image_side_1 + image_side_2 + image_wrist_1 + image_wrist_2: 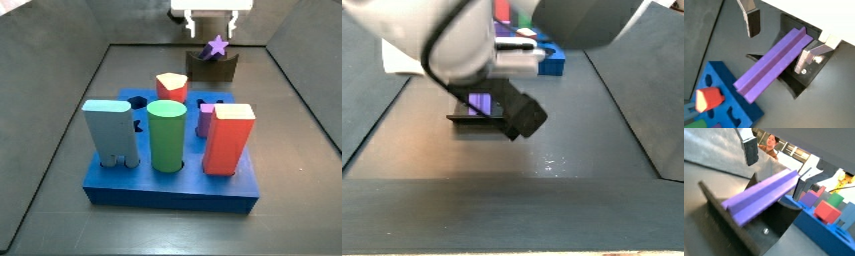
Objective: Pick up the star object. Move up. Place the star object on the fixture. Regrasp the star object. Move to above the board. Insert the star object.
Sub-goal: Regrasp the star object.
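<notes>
The star object (771, 62) lies on its side in the notch of the fixture (797, 85), one end pointing toward the board (724, 102). In both wrist views the purple prism sits between the fingers (751, 20) but touches neither. One finger hangs clear on one flank, and the second finger (807, 57) stands just beside the opposite flank, near the fixture's upright. The gripper (777, 40) is spread wide and holds nothing. In a side view the gripper (211, 14) hovers above the star object (214, 45), whose star-shaped end face shows over the fixture (211, 66), behind the board (174, 185).

Judging from this, the placing step looks done and the regrasp comes next.

The main risk is an uneven close. The prism appears nearer one finger than the other, so that finger may reach it sooner and push it along or out of the shallow notch before the opposite finger arrives. The ridged sides add a second hazard. Pads landing on a ridge crest instead of a groove could roll the prism and leave it clamped at a twisted angle, which would spoil alignment with the star hole later. The finger close to the fixture could also catch the bracket on descent. The surface (294, 190) around the board is dark and bare.
</notes>
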You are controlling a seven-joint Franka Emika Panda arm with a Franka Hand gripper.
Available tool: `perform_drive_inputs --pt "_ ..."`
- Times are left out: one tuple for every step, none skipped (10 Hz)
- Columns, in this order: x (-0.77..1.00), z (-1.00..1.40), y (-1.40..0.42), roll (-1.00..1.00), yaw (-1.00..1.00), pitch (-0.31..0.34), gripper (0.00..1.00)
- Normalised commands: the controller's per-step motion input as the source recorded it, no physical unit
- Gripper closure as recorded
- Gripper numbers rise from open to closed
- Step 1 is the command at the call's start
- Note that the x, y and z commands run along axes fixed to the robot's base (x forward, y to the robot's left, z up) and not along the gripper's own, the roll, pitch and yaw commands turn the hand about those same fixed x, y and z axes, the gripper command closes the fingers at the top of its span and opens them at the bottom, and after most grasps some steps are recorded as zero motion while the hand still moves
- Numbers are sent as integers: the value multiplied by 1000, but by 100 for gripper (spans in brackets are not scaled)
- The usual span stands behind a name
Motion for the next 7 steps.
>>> perform_drive_inputs --pt "-26 738 1 46 27 62 0" --pt "-26 541 2 42 12 76 0" --pt "-23 439 1 42 5 81 0" --pt "56 933 -1000 1000 35 61 0" --pt "55 869 -1000 1000 34 60 0" --pt "25 826 -1000 1000 33 51 0" --pt "-2 788 -1000 1000 32 43 0"
